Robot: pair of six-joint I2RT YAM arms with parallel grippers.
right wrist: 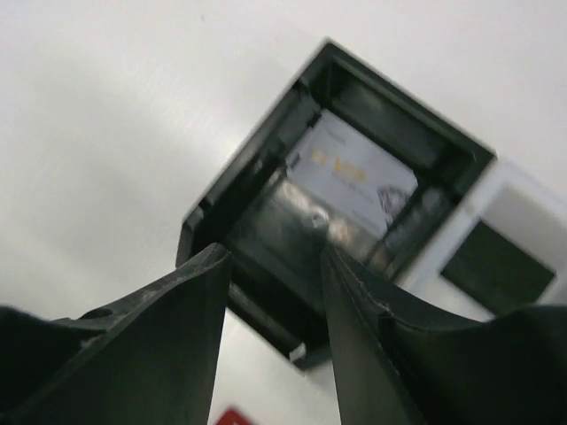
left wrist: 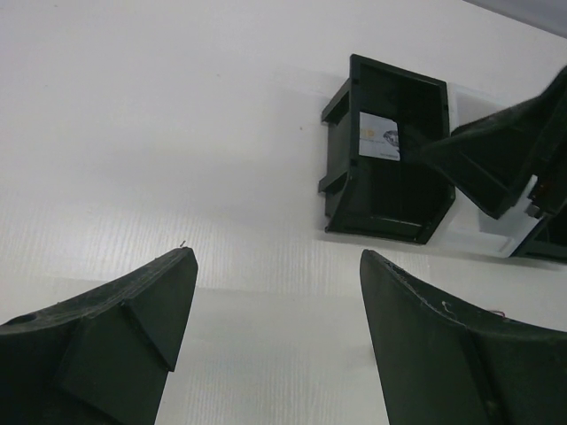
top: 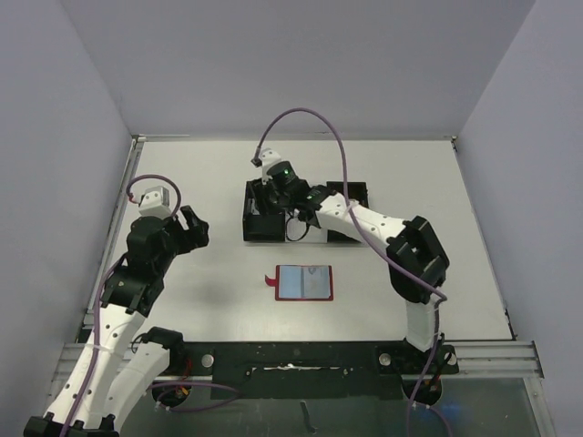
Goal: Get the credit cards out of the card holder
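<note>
The card holder (top: pixel 305 283) lies open on the table's middle, red-edged with a blue-grey lining showing; a red corner of it (right wrist: pixel 232 416) shows in the right wrist view. A pale credit card (right wrist: pixel 354 173) lies inside the left black bin (top: pixel 259 218) of the tray, and it is also visible as a pale card (left wrist: pixel 379 137) in the left wrist view. My right gripper (right wrist: pixel 275 257) hovers over that bin (right wrist: pixel 266 221), its jaws apart with nothing between them. My left gripper (left wrist: pixel 276 257) is open over bare table at the left (top: pixel 189 228), holding nothing.
The tray stands at the back centre, with a white middle compartment (right wrist: pixel 523 221) and a second black bin (top: pixel 351 217) on its right. Grey walls close the table (top: pixel 455 255) in at the left, back and right. A black rail (top: pixel 291 360) runs along the near edge.
</note>
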